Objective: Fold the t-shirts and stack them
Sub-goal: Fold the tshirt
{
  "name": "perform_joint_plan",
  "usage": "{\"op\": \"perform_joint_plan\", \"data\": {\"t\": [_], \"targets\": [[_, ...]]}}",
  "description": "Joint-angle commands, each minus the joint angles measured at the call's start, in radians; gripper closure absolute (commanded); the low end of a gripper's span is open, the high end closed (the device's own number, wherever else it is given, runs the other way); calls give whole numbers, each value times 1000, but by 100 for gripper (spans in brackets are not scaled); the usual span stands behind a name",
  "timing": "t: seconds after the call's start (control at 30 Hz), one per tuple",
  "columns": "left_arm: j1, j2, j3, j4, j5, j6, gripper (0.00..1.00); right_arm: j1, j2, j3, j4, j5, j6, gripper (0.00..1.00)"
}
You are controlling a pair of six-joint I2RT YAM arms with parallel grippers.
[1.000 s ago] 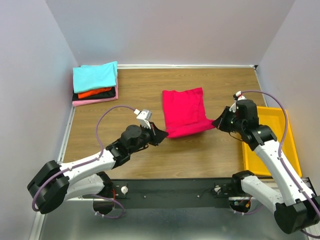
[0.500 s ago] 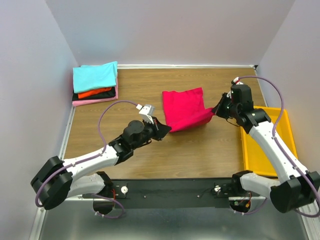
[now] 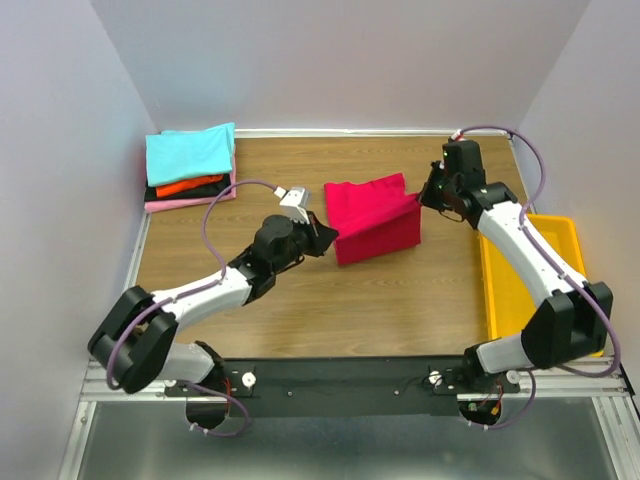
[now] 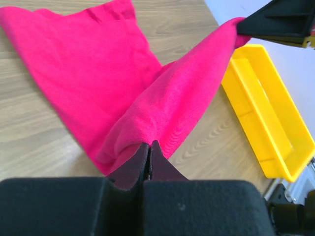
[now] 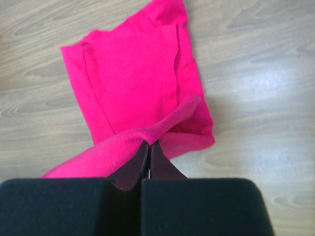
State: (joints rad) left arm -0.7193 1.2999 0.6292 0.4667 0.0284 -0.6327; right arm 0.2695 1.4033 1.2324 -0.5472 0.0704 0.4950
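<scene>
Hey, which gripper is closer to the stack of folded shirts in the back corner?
Left. The left gripper, pinching one corner of the crimson shirt, is right of the folded stack; the right gripper pinches the opposite corner, farther right.

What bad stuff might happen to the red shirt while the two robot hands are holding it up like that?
The left gripper and right gripper each pinch only a small bit of the edge of the red shirt, so the cloth might slip out mid-fold. The lifted edge is stretched between them while the rest lies mostly flat on the table, so the fold might land crooked or wrinkled.
</scene>
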Motion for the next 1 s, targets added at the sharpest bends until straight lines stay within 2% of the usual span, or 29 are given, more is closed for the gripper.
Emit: {"op": "perform_joint_plan", "data": {"t": [0.0,0.27,0.57,0.8,0.97], "targets": [[63,88,41,33,102,57,100,-1,106,85,38,74,-33,99],[164,242,153,50,185,88,100,-21,325,297,38,51,-61,99],[279,470,360,39,292,120,100,-72,566,493,38,-4,-70,100],[328,630,495,20,320,139,100,-108,715,617,38,-49,-75,99],[346,752,656,-25,364,168,100,-130,803,694,38,-92,-61,99]]}}
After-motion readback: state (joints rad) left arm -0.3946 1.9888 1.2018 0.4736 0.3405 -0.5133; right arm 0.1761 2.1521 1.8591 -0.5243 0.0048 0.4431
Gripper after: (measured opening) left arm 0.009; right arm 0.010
